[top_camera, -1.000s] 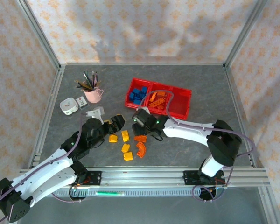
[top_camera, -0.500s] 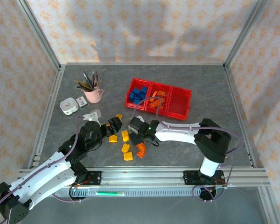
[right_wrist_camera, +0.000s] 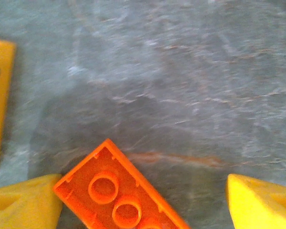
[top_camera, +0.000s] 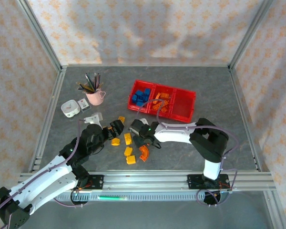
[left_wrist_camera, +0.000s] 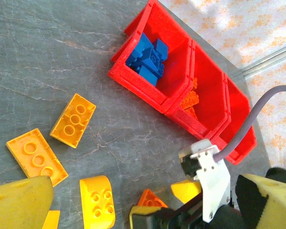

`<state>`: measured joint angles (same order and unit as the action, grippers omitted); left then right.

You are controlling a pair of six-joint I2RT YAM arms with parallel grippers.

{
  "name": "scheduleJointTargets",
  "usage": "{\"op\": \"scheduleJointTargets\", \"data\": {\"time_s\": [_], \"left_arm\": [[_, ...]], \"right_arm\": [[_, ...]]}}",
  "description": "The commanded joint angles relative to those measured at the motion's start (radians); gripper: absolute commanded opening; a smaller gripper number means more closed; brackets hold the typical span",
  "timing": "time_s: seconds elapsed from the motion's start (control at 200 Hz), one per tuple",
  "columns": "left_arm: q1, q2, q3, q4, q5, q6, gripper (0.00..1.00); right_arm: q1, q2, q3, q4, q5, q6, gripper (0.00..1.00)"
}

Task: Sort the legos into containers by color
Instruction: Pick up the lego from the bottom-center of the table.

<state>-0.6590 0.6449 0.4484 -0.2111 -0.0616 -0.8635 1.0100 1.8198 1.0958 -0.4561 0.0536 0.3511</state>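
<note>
Three joined red containers (top_camera: 185, 110) stand at the back; the left one holds blue legos (top_camera: 142, 97), the middle one orange legos (top_camera: 159, 102). Several yellow legos (top_camera: 127, 139) and an orange arch (top_camera: 144, 151) lie loose at the front. My right gripper (top_camera: 139, 136) is low over the table and open. In the right wrist view, an upside-down orange brick (right_wrist_camera: 117, 195) lies between its fingertips (right_wrist_camera: 24, 205), close to the left one, with a gap to the right one. My left gripper (top_camera: 115, 126) hangs open and empty just left of it, above the yellow bricks (left_wrist_camera: 74, 120).
A pink cup of pens (top_camera: 94, 93) and a small white box (top_camera: 70, 109) stand at the back left. The right red bin (left_wrist_camera: 238, 114) looks empty. Metal frame rails (top_camera: 47, 119) border the table. My two grippers are close together over the loose pile.
My right gripper moved mostly straight down over the orange brick. The left gripper barely shifted.
</note>
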Motion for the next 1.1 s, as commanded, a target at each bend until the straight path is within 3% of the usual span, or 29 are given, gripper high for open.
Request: {"op": "scheduleJointTargets", "data": {"time_s": [0.0,0.651,1.096], "left_arm": [[-0.001,-0.014,-0.008,-0.019,-0.029,0.006,0.99],[-0.001,-0.002,-0.007,0.001,-0.021,0.008,0.99],[-0.001,0.055,0.021,0.051,0.014,0.029,0.99]], "right_arm": [[-0.032,0.009,0.021,-0.038,0.058,0.053,0.81],[-0.042,0.01,-0.008,-0.016,0.009,0.037,0.42],[-0.091,-0.092,0.03,-0.036,0.013,0.033,0.32]]}}
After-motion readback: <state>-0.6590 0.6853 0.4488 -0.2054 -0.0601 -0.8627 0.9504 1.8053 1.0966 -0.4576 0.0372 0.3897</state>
